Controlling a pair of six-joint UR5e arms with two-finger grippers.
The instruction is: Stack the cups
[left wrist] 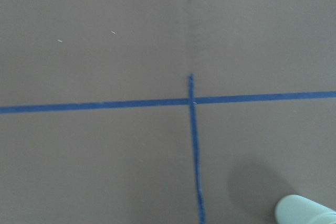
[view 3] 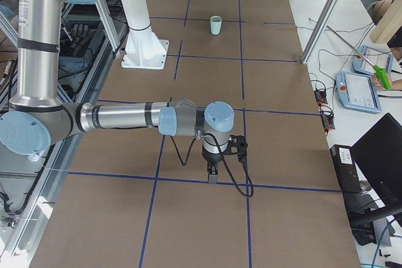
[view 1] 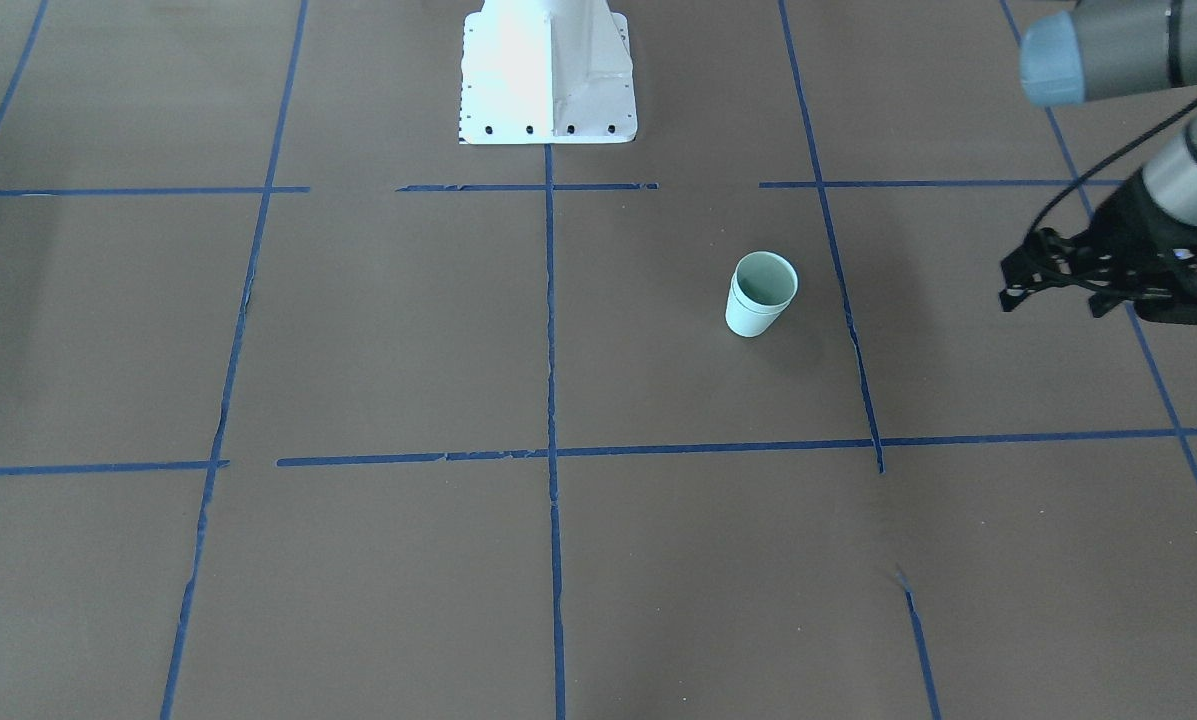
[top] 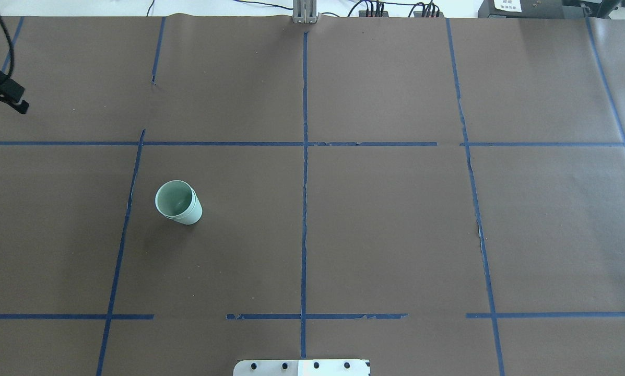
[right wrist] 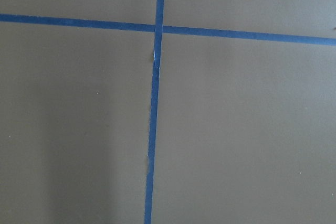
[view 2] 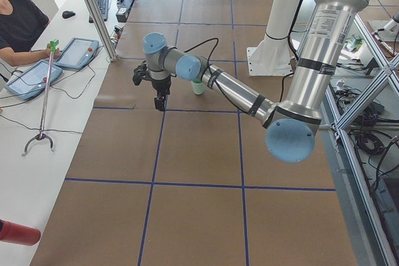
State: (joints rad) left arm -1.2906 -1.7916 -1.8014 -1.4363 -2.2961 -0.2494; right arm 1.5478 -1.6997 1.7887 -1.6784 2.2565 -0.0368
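Note:
The two pale mint-green cups (top: 178,202) stand upright on the brown table, one nested inside the other, with two rims showing in the overhead view. The stack also shows in the front view (view 1: 760,293), the left side view (view 2: 198,86), the right side view (view 3: 216,25), and at the bottom right corner of the left wrist view (left wrist: 304,211). My left gripper (view 1: 1053,300) hovers well away from the stack toward the table's left end, its fingers apart and empty. My right gripper (view 3: 212,177) shows only in the right side view, low over the table far from the cups; it is open.
The white robot pedestal (view 1: 548,70) stands at the table's near-robot edge. Blue tape lines (top: 305,183) grid the brown paper. A side bench with tablets (view 2: 75,54) and an operator (view 2: 19,23) lies beyond the far edge.

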